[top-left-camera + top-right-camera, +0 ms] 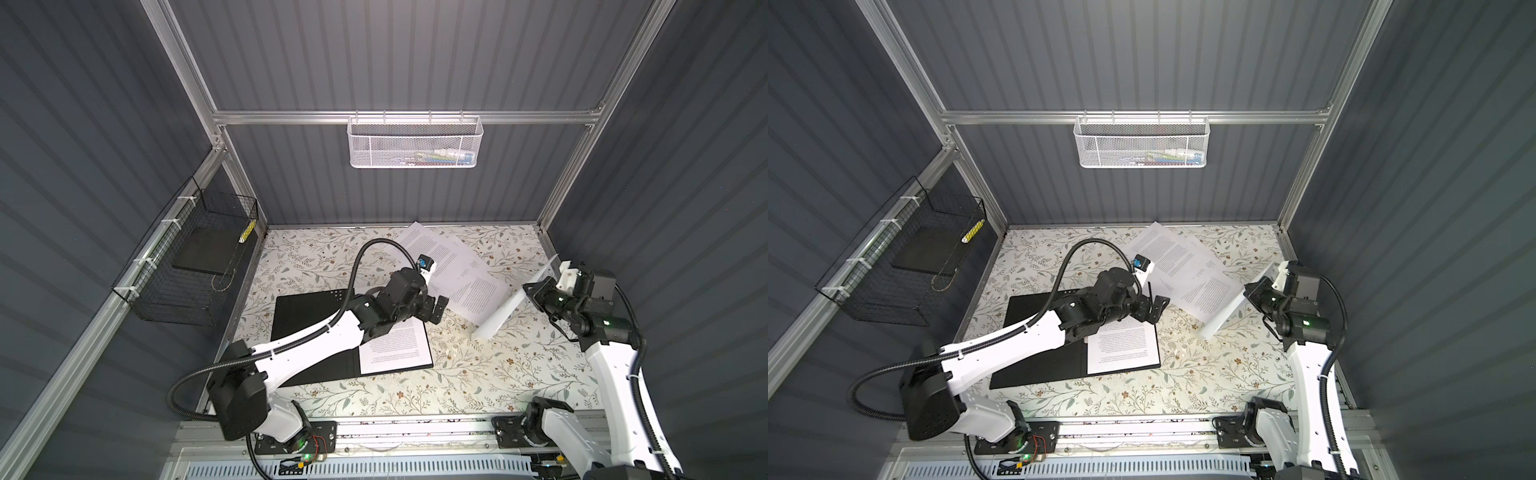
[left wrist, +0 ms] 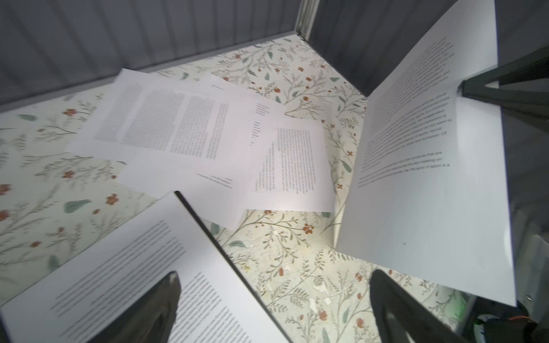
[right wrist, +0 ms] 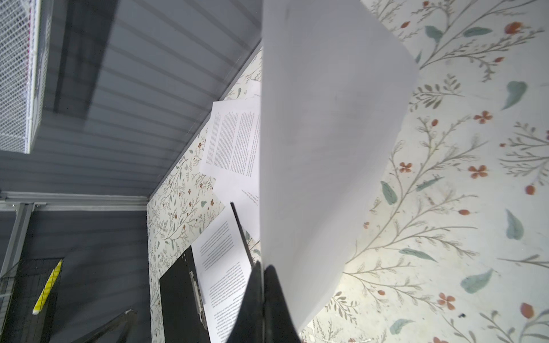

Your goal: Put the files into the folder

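Note:
The folder (image 1: 307,328) (image 1: 1038,332) lies open on the table, black inside, with one printed sheet (image 1: 395,345) (image 2: 133,267) on its right half. My left gripper (image 1: 436,309) (image 2: 274,276) hangs open over the folder's far right corner, nothing between its fingers. Several loose files (image 1: 449,266) (image 2: 193,133) overlap on the table behind it. My right gripper (image 1: 528,291) (image 3: 263,267) is shut on the edge of another sheet (image 1: 505,309) (image 3: 326,148), which stands steeply tilted, its low corner near the table right of the folder.
A white mesh basket (image 1: 415,143) hangs on the back wall. A black wire basket (image 1: 187,266) on the left wall holds a dark slab (image 1: 203,249). The floral table cover (image 1: 457,374) runs to the front rail.

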### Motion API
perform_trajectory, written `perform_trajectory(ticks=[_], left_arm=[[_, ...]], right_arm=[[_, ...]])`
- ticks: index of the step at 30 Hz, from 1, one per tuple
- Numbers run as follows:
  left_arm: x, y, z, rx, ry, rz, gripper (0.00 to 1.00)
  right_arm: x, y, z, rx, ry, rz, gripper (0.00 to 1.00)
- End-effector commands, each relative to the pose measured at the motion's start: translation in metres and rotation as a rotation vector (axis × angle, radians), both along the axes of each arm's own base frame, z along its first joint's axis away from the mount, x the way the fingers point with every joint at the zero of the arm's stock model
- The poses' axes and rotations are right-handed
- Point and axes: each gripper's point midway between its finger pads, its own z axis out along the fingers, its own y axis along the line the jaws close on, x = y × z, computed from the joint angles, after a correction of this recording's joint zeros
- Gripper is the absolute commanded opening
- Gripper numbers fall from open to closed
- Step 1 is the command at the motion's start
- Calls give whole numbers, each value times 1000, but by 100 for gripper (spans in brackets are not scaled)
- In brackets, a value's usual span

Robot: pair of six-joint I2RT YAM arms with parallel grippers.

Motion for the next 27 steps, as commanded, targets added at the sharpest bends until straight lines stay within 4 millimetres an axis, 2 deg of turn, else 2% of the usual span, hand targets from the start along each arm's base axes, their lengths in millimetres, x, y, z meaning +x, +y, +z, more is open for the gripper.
perform_trajectory(ticks=[1,6,9,12,16,20,23,27], left_arm=[[6,46,12,104,-132,105,100],[-9,83,1,196,-165,117,100],[-14,106,-4,253,-168,160,100],[-18,128,-3,314,-181,205,100],[-16,174,3,400,-221,389,100],[-29,192,0,391,-225,394,100],[-36,206,-6,361,-224,422,100],[-41,215,-9,331,-232,444,100]], right_arm=[[7,17,15,-46,-3,78,0],[30,55,28,-84,-2,183,0],[45,90,29,-88,13,267,0],[56,132,38,-93,1,362,0],[66,202,55,-35,-31,526,0],[56,270,77,83,-51,720,0],[50,291,89,197,-65,791,0],[49,284,78,227,-45,792,0]])
